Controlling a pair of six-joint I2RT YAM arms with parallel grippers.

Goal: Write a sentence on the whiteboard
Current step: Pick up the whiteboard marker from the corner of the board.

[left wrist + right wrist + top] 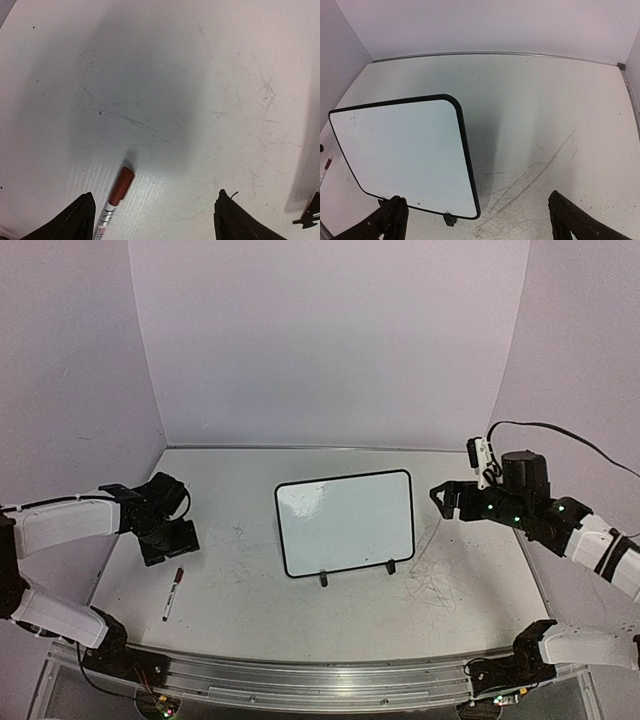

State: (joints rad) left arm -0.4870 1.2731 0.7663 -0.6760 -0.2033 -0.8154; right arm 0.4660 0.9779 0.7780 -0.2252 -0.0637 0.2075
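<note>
1. Top view: the whiteboard (345, 523) stands tilted on its two black feet near the middle of the table (250, 630), its face white. The left end effector (168, 545) hangs low over the table's left side, released and grasping nothing. A red-capped marker (173, 592) lies on the table just in front of it. The right end effector (445, 498) hovers just right of the board's upper right corner, apart from it, its jaws spread.
2. Left wrist view: both dark fingers (75, 220) stand wide apart over scuffed table. The marker lies near the left finger, cap pointing away from the camera; I cannot tell whether they touch.
3. Right wrist view: the fingers (575, 220) are wide apart and empty. The board sits to the left, its black frame and both feet visible, with small specks on its face.
</note>
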